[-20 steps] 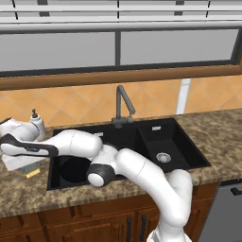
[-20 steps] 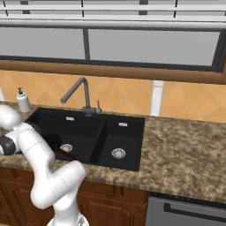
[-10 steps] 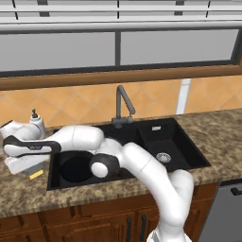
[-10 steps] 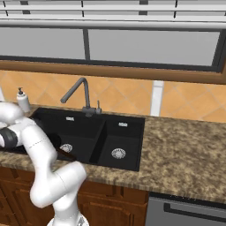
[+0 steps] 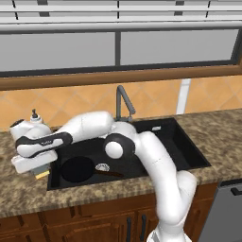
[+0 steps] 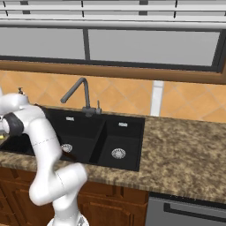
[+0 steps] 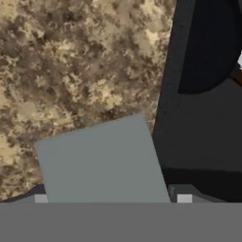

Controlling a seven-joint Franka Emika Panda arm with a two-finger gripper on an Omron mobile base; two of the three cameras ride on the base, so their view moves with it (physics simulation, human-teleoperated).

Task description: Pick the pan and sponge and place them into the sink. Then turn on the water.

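Since a second ago the arm has lifted its elbow, its hand staying over the counter's left end, beside the sink; nothing else has shifted.

Granite countertop (image 5: 222,127) runs the width of the scene, speckled brown and tan, with wooden cabinets (image 5: 94,224) below and a long window (image 5: 118,49) above the tiled wall. Set into it is the black double-basin sink (image 5: 182,142), its tall grey faucet (image 5: 124,100) standing at the back edge with no stream visible from it. The white arm (image 5: 151,156) rises from the lower right of the left base view and reaches across the larger basin.

Inside that larger basin lies the pan (image 5: 78,169), round and black, flat on the bottom just beside the silver drain (image 5: 102,167), its thin brown handle pointing right past the drain.

The gripper (image 7: 109,196) hangs low over the counter just left of the sink rim, its fingers (image 7: 183,194) spread wide apart on either side of the sponge. The sponge (image 7: 101,163) is held between them above the granite with its grey-blue face up, close beside the sink's edge. A yellow corner of it peeks out under the hand in the left base view. Behind the hand stands a white soap dispenser (image 5: 34,116).
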